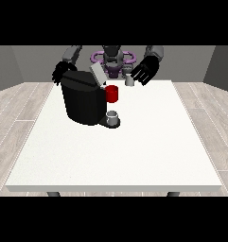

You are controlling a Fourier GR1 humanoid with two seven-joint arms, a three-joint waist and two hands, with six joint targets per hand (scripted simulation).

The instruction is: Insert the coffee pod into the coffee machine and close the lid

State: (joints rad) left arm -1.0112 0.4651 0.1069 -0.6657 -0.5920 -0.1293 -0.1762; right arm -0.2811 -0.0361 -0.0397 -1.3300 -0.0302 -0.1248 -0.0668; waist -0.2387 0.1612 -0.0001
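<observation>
From across the table, the hand at the view's right (144,72) hangs over the far edge with its black fingers spread and fairly straight, pointing down toward the tabletop. Just beside its fingertips, on the side nearer the machine, sits a small pale grey cup shape, the coffee pod (130,81); I cannot tell whether a fingertip touches it, and nothing is curled round it. The hand at the view's left (60,72) shows only partly behind the top back corner of the coffee machine (83,100). Its dark fingers merge with the dark casing, so I cannot tell how they lie or whether they touch the machine.

The machine is a squat, rounded black block with a smooth matte look, standing on the left half of the white table (134,156). Its lid (97,73), a flat grey slab, stands tilted up and open from the top. A glossy red cylinder (112,93) sticks out from the machine's front. Below it a small grey cup (113,116) rests on a dark round base. The tabletop is plain, flat and lightly speckled, with a thin edge and grey legs showing beneath.
</observation>
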